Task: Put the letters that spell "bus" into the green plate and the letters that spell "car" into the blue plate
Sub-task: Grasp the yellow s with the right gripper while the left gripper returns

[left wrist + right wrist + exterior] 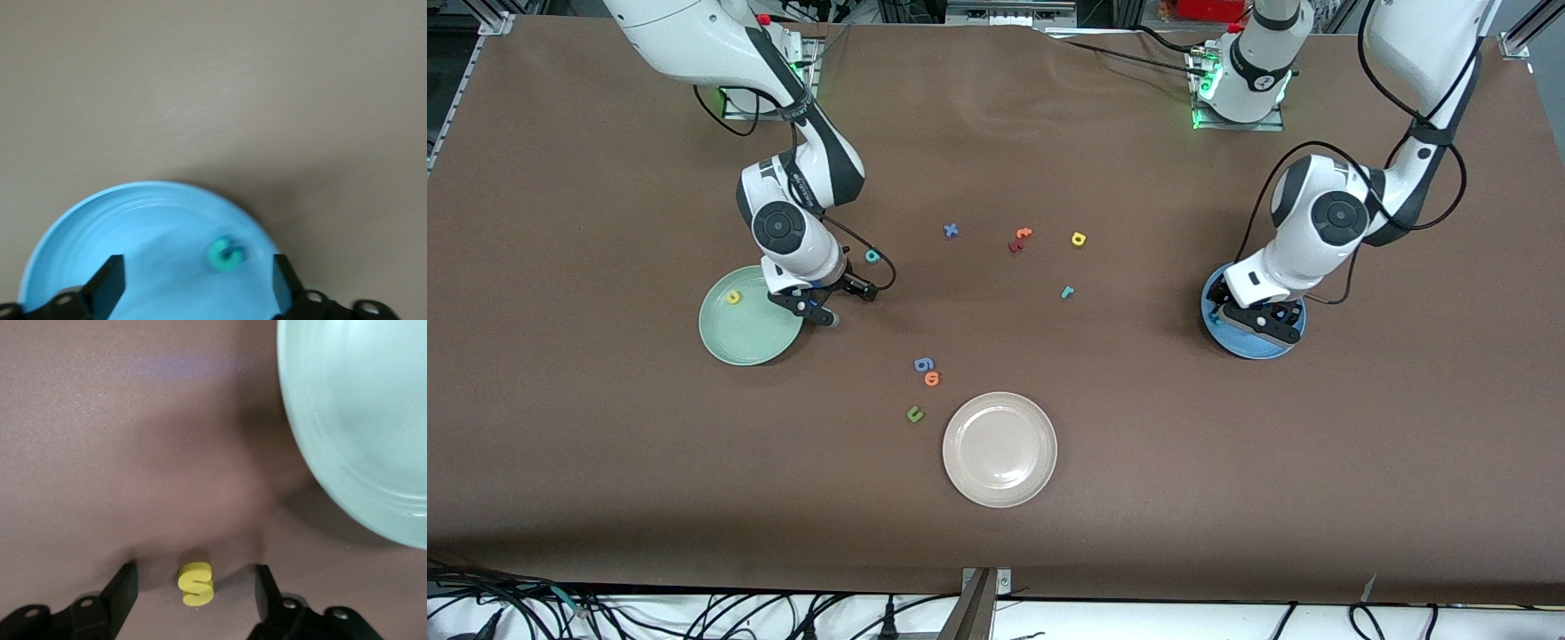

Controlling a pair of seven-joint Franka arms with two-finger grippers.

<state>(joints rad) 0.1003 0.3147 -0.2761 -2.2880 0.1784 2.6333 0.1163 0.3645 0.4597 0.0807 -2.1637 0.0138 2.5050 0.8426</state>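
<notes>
Brown matte cloth (605, 444) covers the table, and small foam letters lie scattered over its middle. Smooth and round, the pale green plate (751, 316) sits toward the right arm's end with a yellow-orange "u" (733, 298) lying in it. The right gripper (193, 587) is low beside that plate's rim, its black fingers (120, 590) apart with a chunky yellow "s" (196, 584) standing on the cloth between them, touching neither. The right arm bends down steeply from its base, wrist turned toward the table.

At the left arm's end, the glossy blue plate (133, 233) lies under the left gripper (197, 283), whose fingers are spread wide and hold nothing; a teal "c" (225, 254) rests in the plate between them. The left arm folds at the elbow and drops onto the plate.

A teal "r" (1067, 292) and a yellow "a" (1079, 238) lie on the cloth between the two arms. The cream plate (1000, 449) sits nearest the front camera, with a blue "g" (924, 364) and an olive "u" (914, 413) near it.
</notes>
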